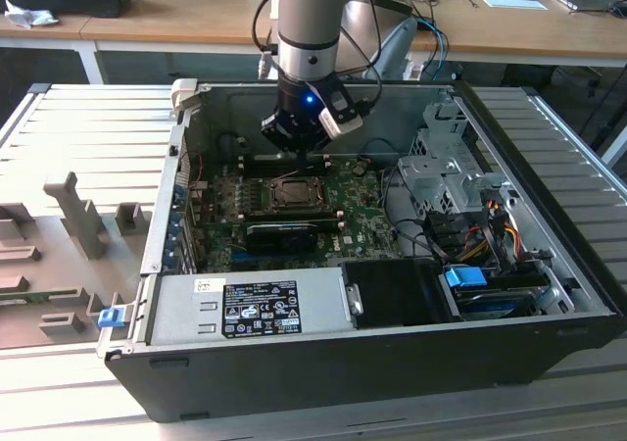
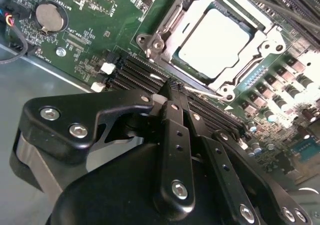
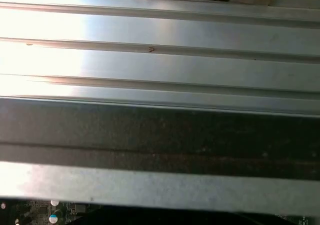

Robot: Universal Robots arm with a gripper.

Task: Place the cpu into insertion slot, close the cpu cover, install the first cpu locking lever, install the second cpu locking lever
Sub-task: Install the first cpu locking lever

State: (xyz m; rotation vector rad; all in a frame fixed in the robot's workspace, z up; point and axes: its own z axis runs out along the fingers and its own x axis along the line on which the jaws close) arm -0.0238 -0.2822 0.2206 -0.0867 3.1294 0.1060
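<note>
The cpu (image 2: pixel 215 39), a flat square chip with a dull silver top, lies in the insertion slot (image 2: pixel 150 41) on the green board. The cpu cover (image 2: pixel 176 20), a silvery frame, is folded down around it. My gripper (image 2: pixel 172 91) is shut with nothing between its fingers. Its tips sit just beside the socket's edge, close to a thin metal locking lever (image 2: pixel 202 91). In the exterior view the gripper (image 1: pixel 294 147) hangs inside the open case, just behind the insertion slot (image 1: pixel 291 192).
Black memory slots (image 2: pixel 142 71) run alongside the socket, and a coin battery (image 2: pixel 48 16) sits further off. A grey power supply (image 1: pixel 250 309) spans the case front, a black heatsink (image 1: pixel 282 233) lies before the socket, and a drive cage (image 1: pixel 441 171) with cables (image 1: pixel 480 235) is at the exterior view's right.
</note>
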